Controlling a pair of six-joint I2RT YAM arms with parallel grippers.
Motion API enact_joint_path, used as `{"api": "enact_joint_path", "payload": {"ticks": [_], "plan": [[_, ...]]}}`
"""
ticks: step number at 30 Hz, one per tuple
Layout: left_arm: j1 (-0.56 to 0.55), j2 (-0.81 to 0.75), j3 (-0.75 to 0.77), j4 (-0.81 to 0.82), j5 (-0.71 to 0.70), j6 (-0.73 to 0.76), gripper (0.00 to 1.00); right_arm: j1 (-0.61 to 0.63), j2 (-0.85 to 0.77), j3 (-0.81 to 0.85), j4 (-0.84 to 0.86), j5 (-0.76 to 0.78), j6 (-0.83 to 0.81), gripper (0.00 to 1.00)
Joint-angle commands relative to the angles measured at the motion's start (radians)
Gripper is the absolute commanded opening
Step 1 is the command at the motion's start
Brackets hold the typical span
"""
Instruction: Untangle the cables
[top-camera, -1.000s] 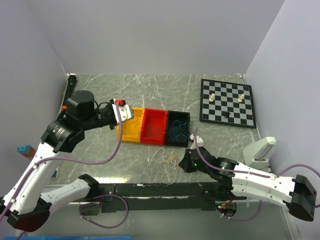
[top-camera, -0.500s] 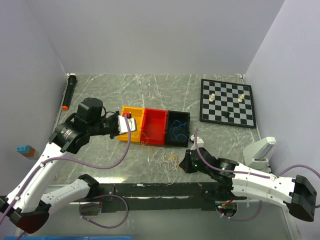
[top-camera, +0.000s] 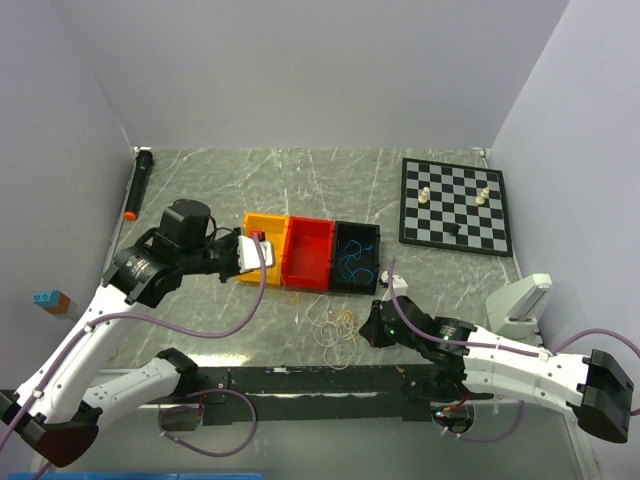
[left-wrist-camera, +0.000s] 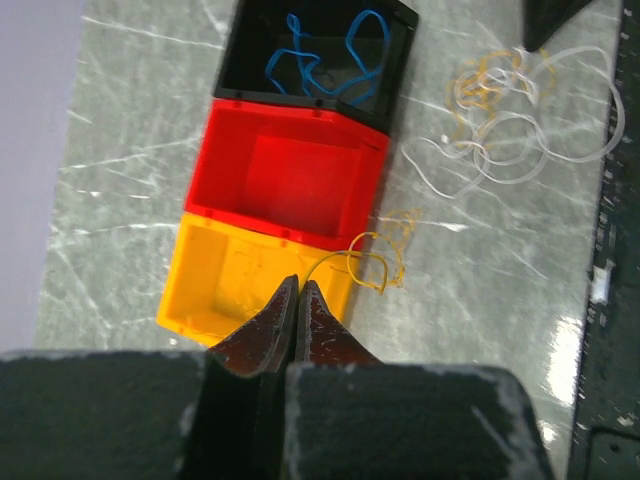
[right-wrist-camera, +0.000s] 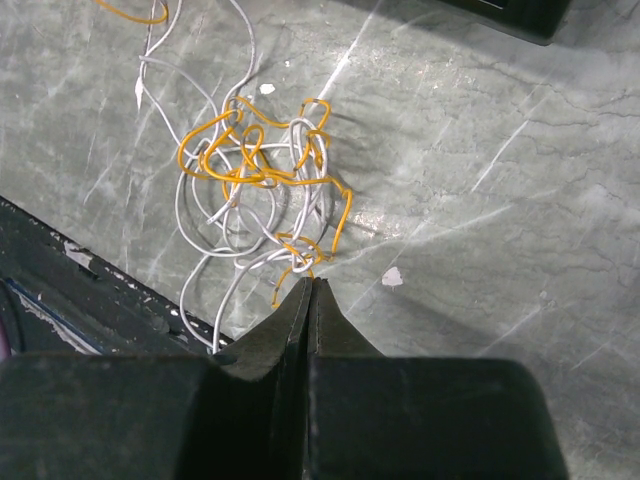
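**Now: both end effectors clenched, tangle lying by the bench's near edge**

Your left end effector (left-wrist-camera: 297, 286) hangs over the yellow bin (left-wrist-camera: 225, 285) with its fingers pressed together. A single yellow wire (left-wrist-camera: 372, 266) curls off that bin's corner onto the bench (top-camera: 300, 180), and one end runs up toward your fingertips. From the left wrist view you cannot tell whether that end is pinched or only passes beneath them.

Your right end effector (right-wrist-camera: 308, 286) is clenched too, low over the bench. Its tips sit right at the near end of the main tangle (right-wrist-camera: 255, 185), a knot of white and yellow cables. One yellow strand meets the tips, but whether it is gripped cannot be told.

From above, that tangle (top-camera: 333, 322) lies near the bench's near edge, about midway along it, just beside your right end effector (top-camera: 372, 325) and in front of the bins. The three bins stand touching in a row around the middle of the bench: yellow, then the red bin (top-camera: 308, 252), then the black bin (top-camera: 357, 285). A blue cable (left-wrist-camera: 325, 55) lies coiled inside the black one. The red bin holds nothing you can see.
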Motion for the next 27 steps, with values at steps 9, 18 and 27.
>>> {"api": "enact_joint_path", "payload": {"ticks": [9,18,27], "plan": [[0.001,-0.123,-0.089,0.600,-0.393,-0.232,0.01,0.006,0.004,-0.004,0.045,0.005,-0.001,0.00],[0.002,-0.079,-0.101,0.708,-0.549,-0.273,0.01,0.007,0.001,-0.005,0.057,0.004,-0.001,0.00],[0.019,0.030,-0.178,0.762,-0.592,-0.273,0.01,0.006,-0.014,-0.010,0.057,0.002,-0.001,0.00]]}}
